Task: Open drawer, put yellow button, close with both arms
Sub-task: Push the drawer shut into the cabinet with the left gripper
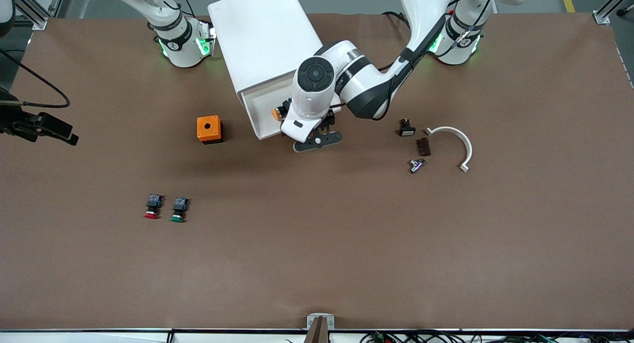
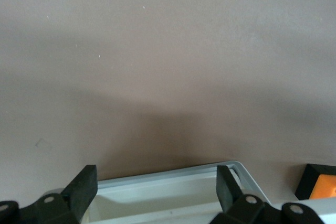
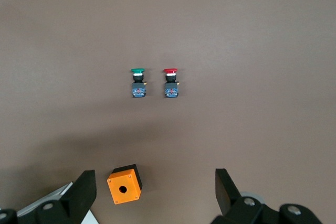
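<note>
The white cabinet [image 1: 262, 36] lies between the arm bases, and its top drawer [image 1: 258, 110] is pulled open. The yellow button [image 1: 276, 114] lies in the drawer, partly hidden by the left arm's hand [image 1: 308, 113]. My left gripper [image 2: 156, 188] is open and empty, low over the drawer's front rim [image 2: 173, 174]. The button does not show in the left wrist view. My right gripper [image 3: 152, 190] is open and empty. It is at the left edge of the front view, held high, well to the side of the orange cube [image 3: 124, 184] and the cabinet [image 3: 50, 205].
The orange cube with a hole [image 1: 208, 128] stands beside the drawer toward the right arm's end. A red-capped button [image 1: 152, 207] and a green-capped button [image 1: 178, 209] lie nearer the front camera. Small dark parts [image 1: 422, 146] and a white curved bracket [image 1: 453, 137] lie toward the left arm's end.
</note>
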